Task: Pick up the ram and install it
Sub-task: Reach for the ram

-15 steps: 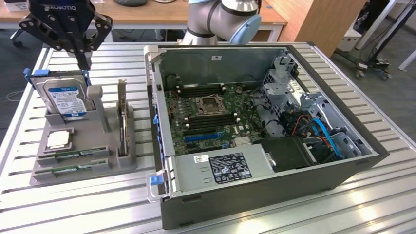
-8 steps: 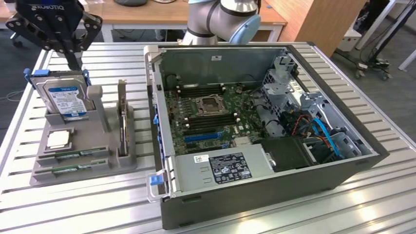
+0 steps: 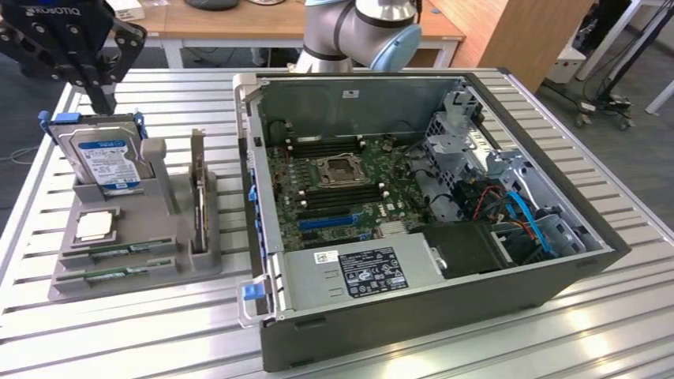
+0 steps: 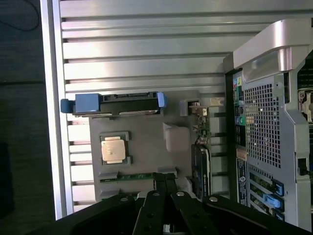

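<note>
While the gripper [image 3: 102, 101] hangs above the gray holder [image 3: 185, 264], fingers pressed together and empty, ram [image 3: 129, 251] flat in a holder slot, at the end farthest from the upright hard drive [image 3: 106, 158], 2nd stick [image 3: 116, 274] just beside it, open computer case [image 3: 421, 316] next to the holder

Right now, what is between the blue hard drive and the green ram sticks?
A square silver processor chip sits in the grey holder between the hard drive and the ram, seen in both the exterior and wrist views.
</note>
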Tool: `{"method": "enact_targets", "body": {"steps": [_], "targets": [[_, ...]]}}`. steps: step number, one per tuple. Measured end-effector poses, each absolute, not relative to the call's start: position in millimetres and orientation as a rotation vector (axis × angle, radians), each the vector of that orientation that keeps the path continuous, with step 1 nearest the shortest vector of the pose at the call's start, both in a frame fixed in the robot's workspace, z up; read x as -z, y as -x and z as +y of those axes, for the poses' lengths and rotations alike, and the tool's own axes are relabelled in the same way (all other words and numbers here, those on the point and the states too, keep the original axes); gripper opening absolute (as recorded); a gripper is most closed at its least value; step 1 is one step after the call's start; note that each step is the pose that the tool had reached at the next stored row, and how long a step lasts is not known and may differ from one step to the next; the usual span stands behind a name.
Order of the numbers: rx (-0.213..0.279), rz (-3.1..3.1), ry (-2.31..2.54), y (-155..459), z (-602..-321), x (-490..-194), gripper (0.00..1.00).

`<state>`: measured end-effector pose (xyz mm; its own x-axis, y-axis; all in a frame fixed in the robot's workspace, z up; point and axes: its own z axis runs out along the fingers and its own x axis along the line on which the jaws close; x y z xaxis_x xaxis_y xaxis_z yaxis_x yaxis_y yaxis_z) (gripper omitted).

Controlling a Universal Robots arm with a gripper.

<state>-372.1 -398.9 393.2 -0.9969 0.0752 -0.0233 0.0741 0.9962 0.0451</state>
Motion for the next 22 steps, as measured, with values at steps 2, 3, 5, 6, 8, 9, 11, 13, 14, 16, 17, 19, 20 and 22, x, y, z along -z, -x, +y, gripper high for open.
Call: {"method": "enact_targets", "body": {"steps": [2,3,5,6,8,9,11,13,14,16,17,19,20,22], "targets": [[-0.069,3.114,-0.117,376,-399,-393,0.10],[-0.069,3.114,-0.116,378,-399,-393,0.10],[-0.069,3.114,-0.117,380,-399,-393,0.10],[-0.069,3.114,-0.117,380,-399,-393,0.10],[-0.069,3.114,-0.116,380,-399,-393,0.10],[-0.069,3.114,-0.116,380,-399,-393,0.10],[-0.069,3.114,-0.117,380,-399,-393,0.10],[-0.069,3.114,-0.117,380,-400,-393,0.10],[-0.069,3.114,-0.117,380,-401,-393,0.10],[-0.069,3.114,-0.117,381,-404,-393,0.10],[-0.069,3.114,-0.117,381,-405,-393,0.10],[-0.069,3.114,-0.117,381,-407,-393,0.10],[-0.069,3.114,-0.117,381,-408,-393,0.10],[-0.069,3.114,-0.117,382,-411,-393,0.10]]}}
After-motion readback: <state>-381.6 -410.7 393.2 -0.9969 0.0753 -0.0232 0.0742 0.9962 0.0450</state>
